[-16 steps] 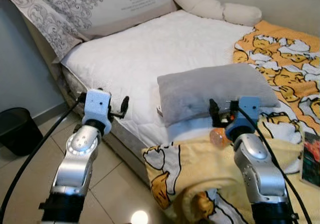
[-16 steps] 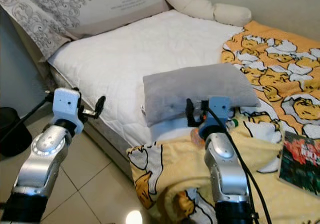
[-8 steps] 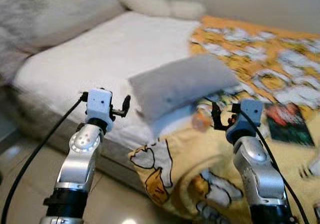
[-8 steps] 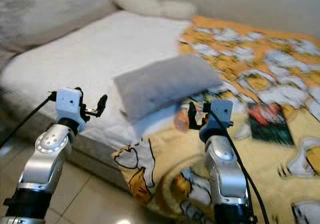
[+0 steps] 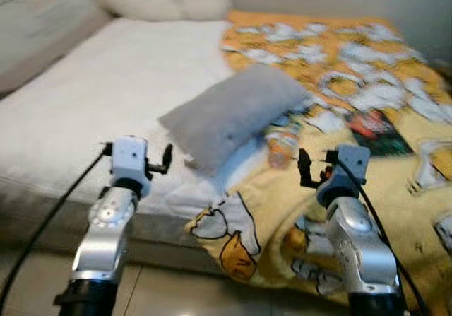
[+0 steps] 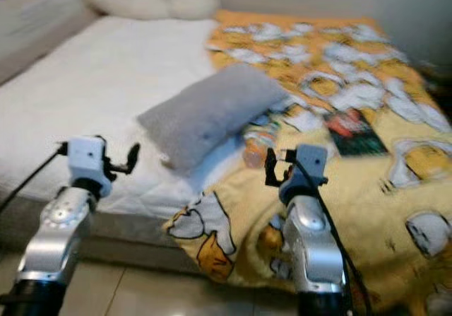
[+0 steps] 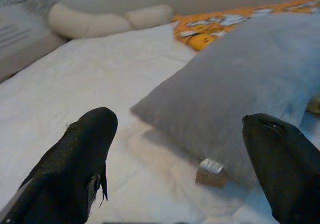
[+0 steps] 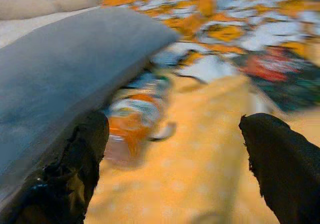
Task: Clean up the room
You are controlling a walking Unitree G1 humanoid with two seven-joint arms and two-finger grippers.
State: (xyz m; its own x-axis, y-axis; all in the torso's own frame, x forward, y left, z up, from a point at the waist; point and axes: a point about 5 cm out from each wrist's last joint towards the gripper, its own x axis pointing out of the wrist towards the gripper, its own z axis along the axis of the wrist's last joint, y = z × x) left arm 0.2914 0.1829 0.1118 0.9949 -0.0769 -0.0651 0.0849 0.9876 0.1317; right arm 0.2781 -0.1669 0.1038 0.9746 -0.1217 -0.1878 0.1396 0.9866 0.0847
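Bed [image 5: 85, 111] ahead, white mattress bare on the robot's left side, yellow and orange cartoon blanket [image 5: 395, 153] spread over the right side and hanging over the near edge toward the tiled floor [image 5: 169, 295]; grey pillow [image 5: 229, 111] lying slantwise near the middle, one end on the white mattress, the other on the blanket; small tag visible at the pillow's near edge in the left wrist view; bottle [image 5: 281, 144] with an orange and white label lying on the blanket just beside the pillow's near right edge, partly tucked under it, blurred; dark book or magazine [image 5: 372, 129] with a red cover picture flat on the blanket, further right, apart from the bottle; long cream bolster [image 5: 159, 5] across the head of the bed by the wall.

Left gripper [image 5: 164, 162] raised in front of the near edge of the mattress, short of the pillow, fingers [image 7: 75, 159] spread wide, holding nothing; pillow seen between them in the left wrist view. Right gripper [image 5: 305, 171] raised over the hanging part of the blanket, just short of the bottle, fingers [image 8: 280, 164] spread wide and empty; bottle [image 8: 132, 121] and blanket seen between them in the right wrist view, all blurred.
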